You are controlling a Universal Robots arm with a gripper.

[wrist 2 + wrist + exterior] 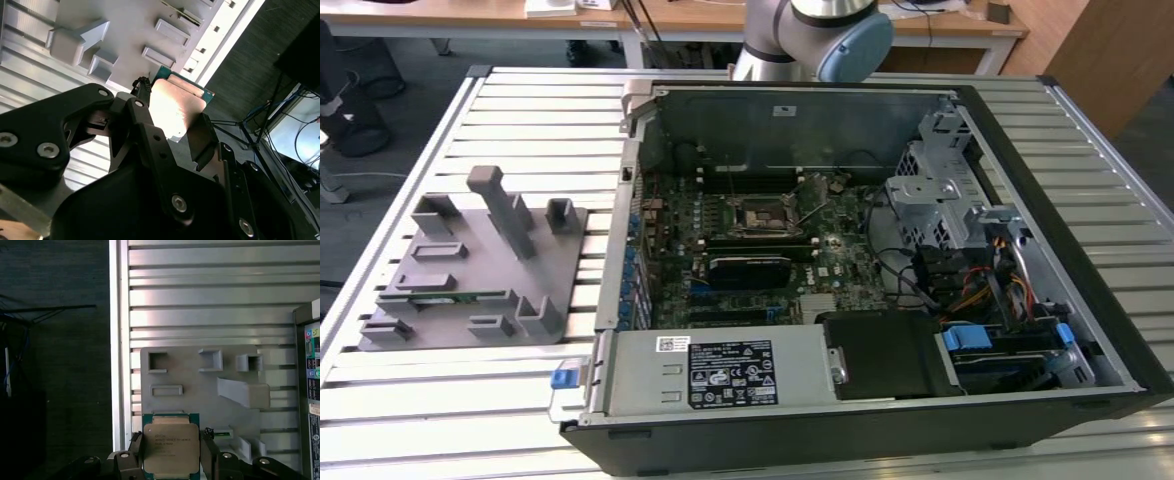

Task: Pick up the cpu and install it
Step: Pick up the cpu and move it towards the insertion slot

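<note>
- This was a robotics lab or workshop.
- A robot arm [807, 35] stood at a slatted metal table [440, 400] bearing an open PC case [761, 125] and a grey fixture [467, 270].
- Wooden desks [694, 18] stood behind, and cables [295, 101] trailed over a dark floor [50, 365].

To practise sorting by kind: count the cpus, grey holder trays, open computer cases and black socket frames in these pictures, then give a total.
cpu: 1
grey holder tray: 1
open computer case: 1
black socket frame: 1
Total: 4
</note>
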